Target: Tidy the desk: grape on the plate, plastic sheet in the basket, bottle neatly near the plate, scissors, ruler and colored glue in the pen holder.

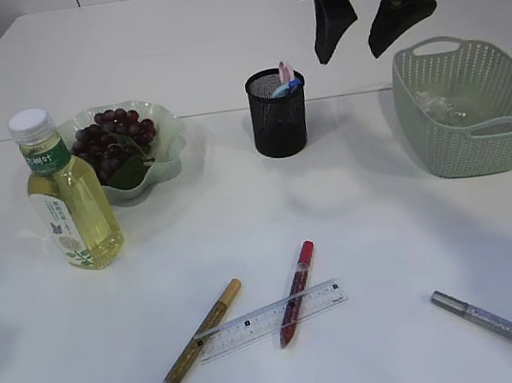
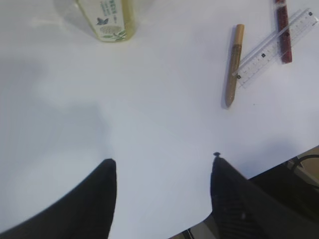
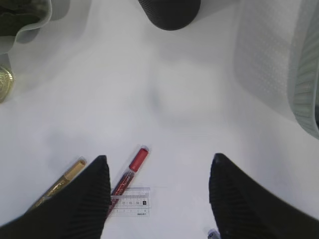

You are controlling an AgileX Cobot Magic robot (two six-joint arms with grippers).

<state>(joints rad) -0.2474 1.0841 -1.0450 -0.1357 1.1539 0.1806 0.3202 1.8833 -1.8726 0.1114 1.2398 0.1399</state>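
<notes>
Dark grapes (image 1: 115,140) lie on the pale green plate (image 1: 167,137), with the yellow-green bottle (image 1: 66,196) upright just in front of it. Pink and blue scissors handles (image 1: 287,81) stick out of the black mesh pen holder (image 1: 278,116). A clear plastic sheet (image 1: 443,109) lies in the green basket (image 1: 479,134). The clear ruler (image 1: 270,320) lies near the front, between a gold glue pen (image 1: 203,334) and a red one (image 1: 296,291) that crosses it. A silver glue pen (image 1: 503,326) lies at the front right. My right gripper (image 1: 351,55) hangs open and empty high between holder and basket. My left gripper (image 2: 163,160) is open over bare table.
In the right wrist view the red pen (image 3: 130,169) and ruler (image 3: 132,201) show between my fingers, far below them, with the holder (image 3: 169,12) ahead and the basket (image 3: 304,74) to the right. The table's near edge (image 2: 259,167) lies under my left gripper.
</notes>
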